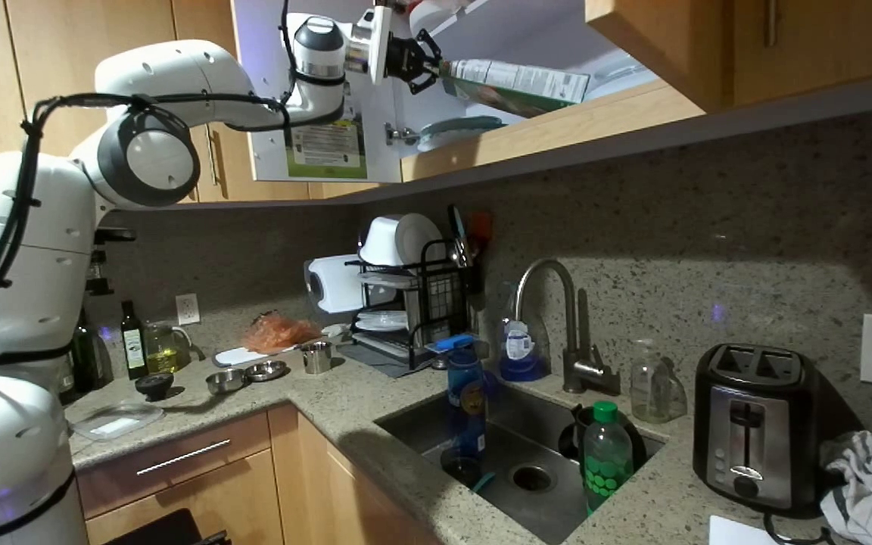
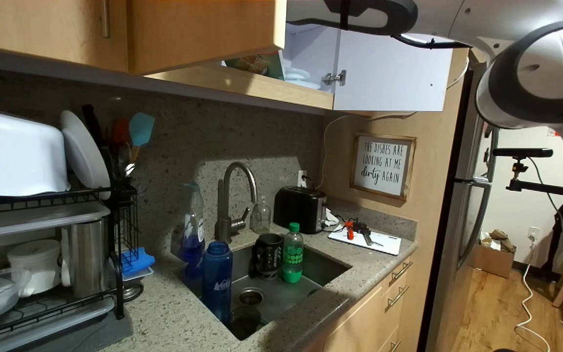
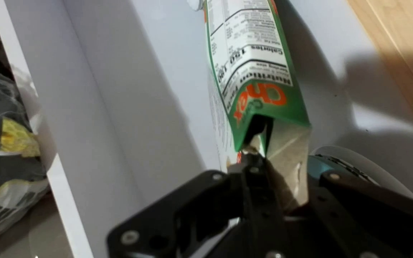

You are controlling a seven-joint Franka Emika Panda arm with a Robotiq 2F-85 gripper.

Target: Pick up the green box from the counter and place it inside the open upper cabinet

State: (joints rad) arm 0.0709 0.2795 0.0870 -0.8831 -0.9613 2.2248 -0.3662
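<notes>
My gripper [image 1: 434,66] is up at the open upper cabinet [image 1: 557,121], shut on the near end of the green box [image 1: 515,79]. The carton lies on its side, tilted, its far end reaching over the cabinet floor; whether it rests there I cannot tell. From the wrist view, the gripper [image 3: 258,161] pinches the opened flap end of the green box [image 3: 253,53], between pale cabinet walls [image 3: 106,89]. In an exterior view, part of the green box [image 2: 275,64] shows above the wooden ledge, while the gripper is hidden. Below is the counter [image 1: 337,412].
Plates [image 1: 459,130] sit in the cabinet beneath the gripper, and clear dishes [image 1: 618,72] beyond the box. A white-faced door [image 1: 269,144] stands open beside the arm; a wooden door [image 1: 655,45] juts out opposite. Below are a dish rack [image 1: 436,303], faucet [image 1: 568,303] and toaster [image 1: 758,431].
</notes>
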